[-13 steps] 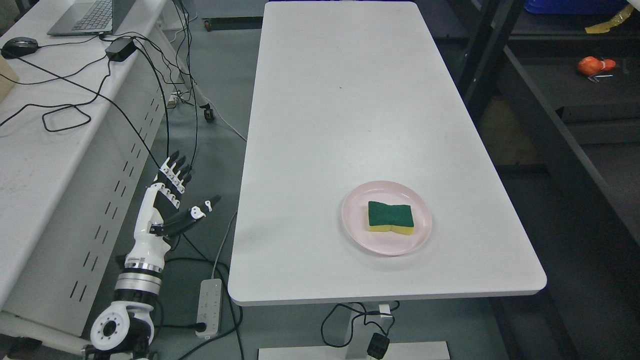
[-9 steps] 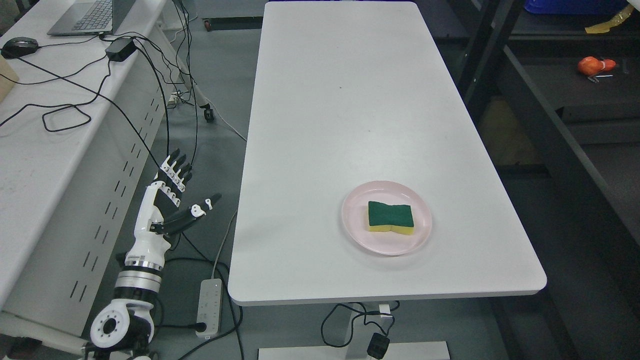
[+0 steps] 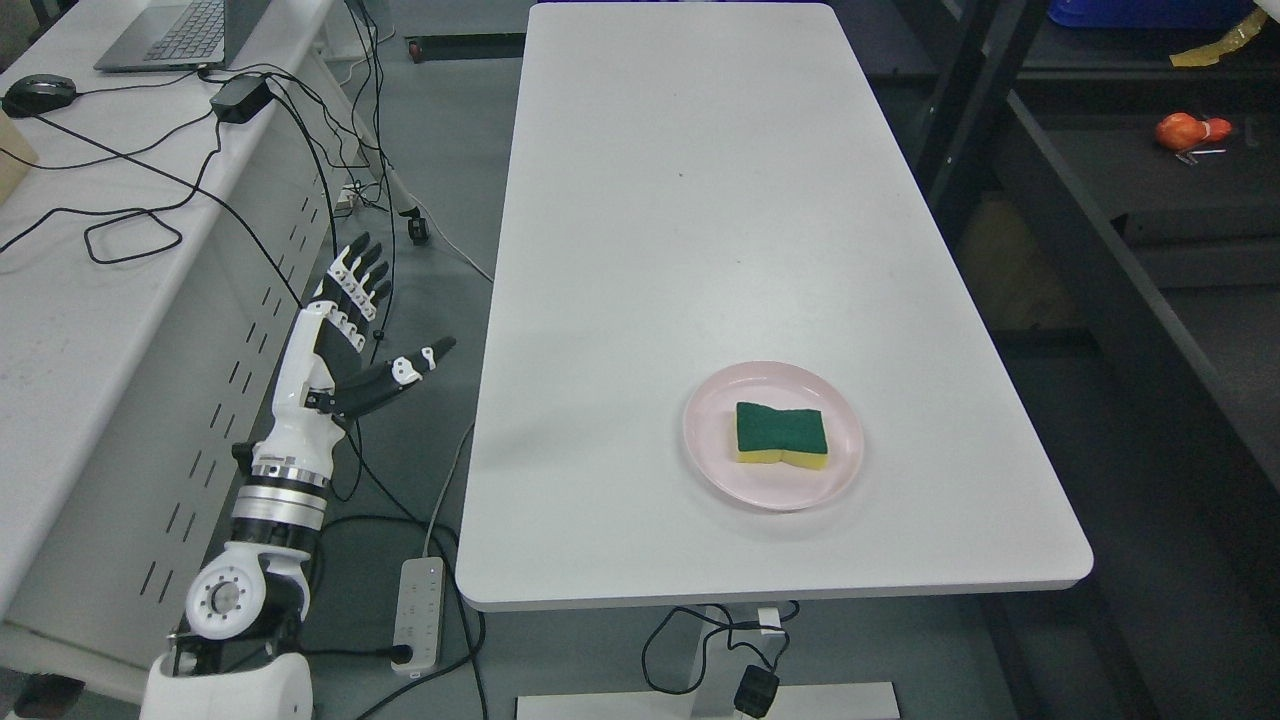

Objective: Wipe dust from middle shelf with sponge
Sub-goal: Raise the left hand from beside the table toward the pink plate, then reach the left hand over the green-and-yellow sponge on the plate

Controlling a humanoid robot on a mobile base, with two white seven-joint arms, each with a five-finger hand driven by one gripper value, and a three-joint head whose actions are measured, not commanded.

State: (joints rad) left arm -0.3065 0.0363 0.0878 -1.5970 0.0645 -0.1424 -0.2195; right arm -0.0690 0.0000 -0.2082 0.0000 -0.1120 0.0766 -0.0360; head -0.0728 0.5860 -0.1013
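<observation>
Left hand (image 3: pixel 345 345) hangs in the gap beside the white table (image 3: pixel 700 200), at about nine o'clock from the sponge (image 3: pixel 782 434), its fingers (image 3: pixel 360 275) stretched out straight and the thumb splayed toward the table edge; it grips nothing and touches nothing. No right hand shows.

Well apart from that hand, the sponge lies green side up, yellow underside showing along its near edge, flat in the middle of a pink plate (image 3: pixel 710 400) toward the table's near end. Dark shelving (image 3: pixel 1100 260) stands off the table's three o'clock side, an orange object (image 3: pixel 1185 130) resting on one level at about two o'clock.

Judged from this layout, the step in hand is the reach for the sponge, and nothing of the wiping has begun. Done well, the hand would clear the table edge, come down over the plate from above, and close across the sponge's narrow waist with fingers on one long side and thumb on the other. A light, even squeeze should lift it without dragging the shallow plate or tipping its rim.
</observation>
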